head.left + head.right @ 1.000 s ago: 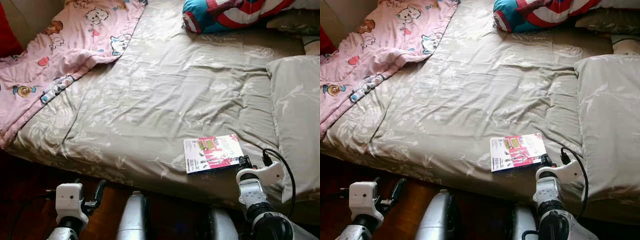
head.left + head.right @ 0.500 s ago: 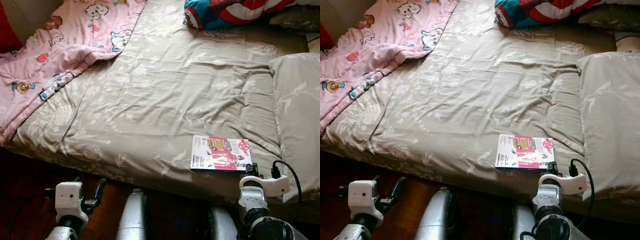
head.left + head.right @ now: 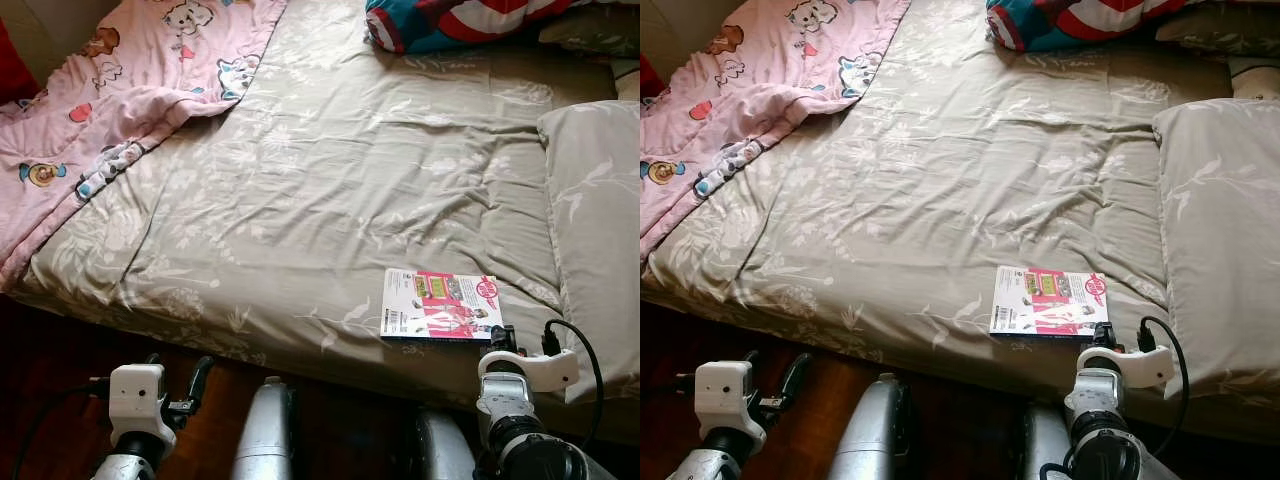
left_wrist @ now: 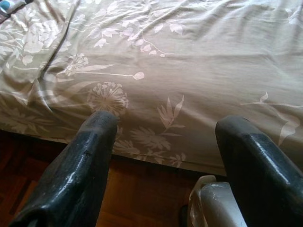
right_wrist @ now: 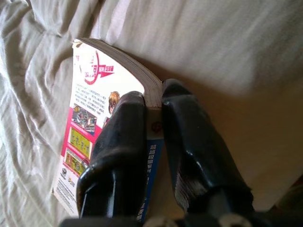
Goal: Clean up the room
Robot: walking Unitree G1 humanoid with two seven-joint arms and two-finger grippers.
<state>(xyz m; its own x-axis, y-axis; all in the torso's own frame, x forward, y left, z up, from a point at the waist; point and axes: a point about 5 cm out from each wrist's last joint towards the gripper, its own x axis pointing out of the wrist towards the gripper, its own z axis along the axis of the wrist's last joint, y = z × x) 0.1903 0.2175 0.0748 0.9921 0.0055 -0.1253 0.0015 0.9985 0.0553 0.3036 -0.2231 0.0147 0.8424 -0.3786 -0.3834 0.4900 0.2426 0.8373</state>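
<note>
1. You are in the pickup step of tidying the bed: the right gripper (image 5: 152, 109) is clamped on the book (image 3: 440, 305), one finger on the cover, the other under the pages, biting the corner by the spine.

2. The book lies flat near the bed's front edge, on the grey-green bedspread (image 3: 330, 190), just beside the large pillow (image 3: 595, 210) on the robot's right. Its pink and white cover faces up.

3. The left gripper (image 4: 165, 137) hangs low over the wooden floor (image 4: 137, 198) in front of the mattress edge, its fingers spread wide apart and holding nothing. Leave it idle for now.

4. Your next move, as I judge it, is a straight lift. The grip is only on one corner, so the book will likely droop or swing as it leaves the bedspread; raise it slowly and keep the wrist level.

5. Watch the black cable (image 3: 570, 335) looping beside the right wrist, close to the pillow's edge.

6. No shelf or table is in view, so you will have to turn the robot to find a place for the book.

7. Later work on the bed: the pink cartoon blanket (image 3: 120, 90) is bunched at the far left, and a red, white and blue cushion (image 3: 450, 20) sits at the head.
</note>
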